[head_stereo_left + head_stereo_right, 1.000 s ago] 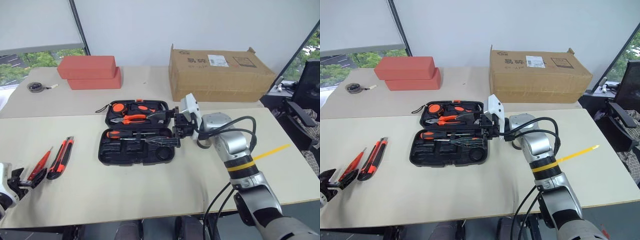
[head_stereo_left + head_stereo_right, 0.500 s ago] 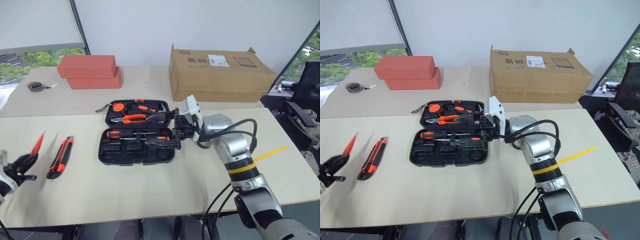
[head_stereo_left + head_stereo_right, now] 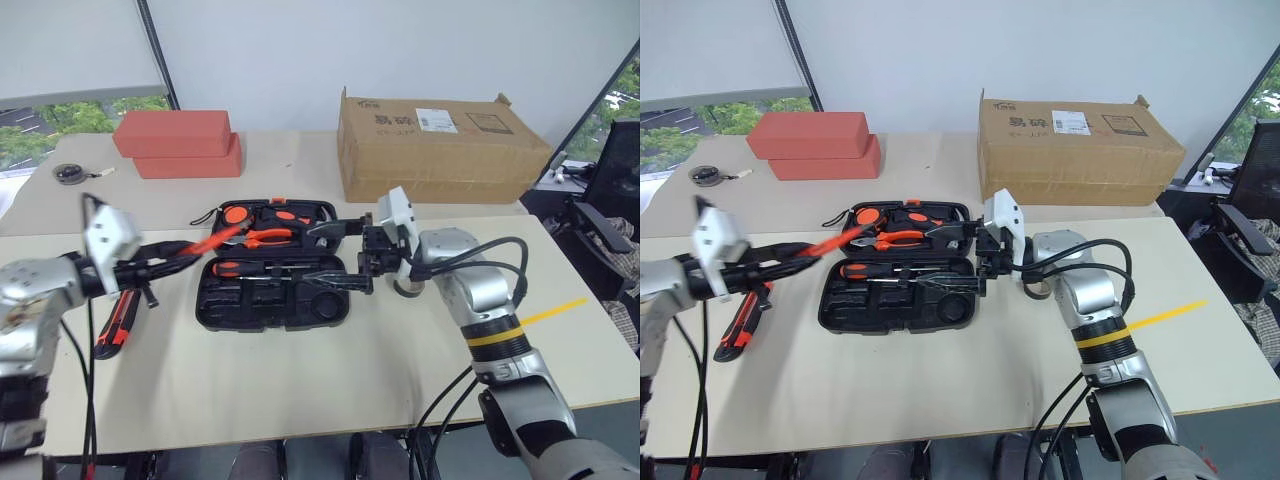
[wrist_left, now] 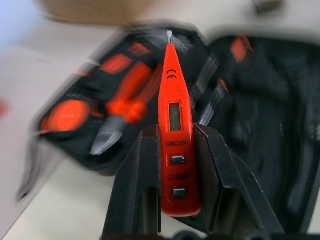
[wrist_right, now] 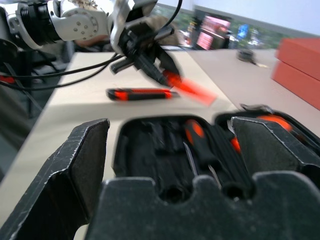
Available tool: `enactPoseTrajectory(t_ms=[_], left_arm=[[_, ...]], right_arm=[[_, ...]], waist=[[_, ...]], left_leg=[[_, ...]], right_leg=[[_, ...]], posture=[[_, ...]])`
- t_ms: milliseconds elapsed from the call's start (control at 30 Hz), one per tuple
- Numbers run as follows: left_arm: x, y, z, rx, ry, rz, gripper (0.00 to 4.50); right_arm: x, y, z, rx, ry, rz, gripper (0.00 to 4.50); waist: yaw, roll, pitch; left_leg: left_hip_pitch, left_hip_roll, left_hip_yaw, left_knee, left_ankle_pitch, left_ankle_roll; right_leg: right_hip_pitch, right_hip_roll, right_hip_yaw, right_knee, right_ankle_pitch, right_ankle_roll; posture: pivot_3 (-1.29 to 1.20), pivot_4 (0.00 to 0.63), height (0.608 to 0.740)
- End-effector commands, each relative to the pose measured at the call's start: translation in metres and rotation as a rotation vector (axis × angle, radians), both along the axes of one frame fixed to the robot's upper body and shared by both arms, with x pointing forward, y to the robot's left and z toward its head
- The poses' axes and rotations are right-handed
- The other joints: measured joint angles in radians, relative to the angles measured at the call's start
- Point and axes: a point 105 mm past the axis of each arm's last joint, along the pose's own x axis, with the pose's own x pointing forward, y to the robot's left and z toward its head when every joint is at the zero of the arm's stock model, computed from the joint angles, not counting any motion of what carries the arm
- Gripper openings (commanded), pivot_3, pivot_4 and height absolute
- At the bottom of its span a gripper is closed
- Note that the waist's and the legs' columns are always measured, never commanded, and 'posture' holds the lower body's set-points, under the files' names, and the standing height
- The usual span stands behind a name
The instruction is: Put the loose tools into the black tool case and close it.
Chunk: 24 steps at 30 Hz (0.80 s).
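The left gripper (image 4: 176, 165) is clamped on the slim orange screwdriver (image 4: 175, 125), whose tip points toward the black tool case (image 3: 275, 305). In the left eye view this gripper sits at centre left of the frame, beside the case's left edge. The right gripper (image 3: 345, 255) stands with its jaws spread wide and holds nothing, at the right edge of the case, which lies open at frame centre. The orange-black utility knife (image 3: 122, 318) lies on the table (image 3: 300, 385), left of the case. The brown cardboard box (image 3: 440, 145) stands at upper right, the red boxes (image 3: 178, 145) at upper left.
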Motion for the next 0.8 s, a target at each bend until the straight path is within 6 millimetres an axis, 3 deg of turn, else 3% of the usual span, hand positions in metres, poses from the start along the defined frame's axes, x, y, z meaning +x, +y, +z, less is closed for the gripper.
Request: enactPoseTrajectory(t_ms=[33,267,800], left_arm=[[0.012,-0.008,-0.008,0.083,0.011,-0.118,0.48],[0.020,-0.017,-0.025,0.177,0.087,-0.262,0.48],[0.020,-0.009,-0.042,0.249,0.147,-0.282,0.48]], right_arm=[[-0.002,-0.010,0.009,0.017,-0.062,-0.044,4.50],[-0.007,-0.019,0.004,0.019,-0.062,-0.116,4.50],[-0.006,-0.020,0.005,0.008,-0.078,-0.135,4.50]], waist=[[0.001,0.000,0.000],[-0.001,0.000,0.000],[-0.001,-0.001,0.000]], left_leg=[[0.000,0.000,0.000,0.000,0.000,0.000],[-0.002,0.000,0.001,0.000,-0.001,0.001],[0.000,0.000,-0.001,0.001,-0.001,0.002]], right_leg=[[0.000,0.000,0.000,0.000,0.000,0.000],[0.000,0.000,0.000,0.000,-0.001,0.002],[0.002,0.000,0.000,0.002,-0.001,0.002]], posture=[[0.00,0.150,0.713],[0.00,0.150,0.713],[0.00,0.150,0.713]])
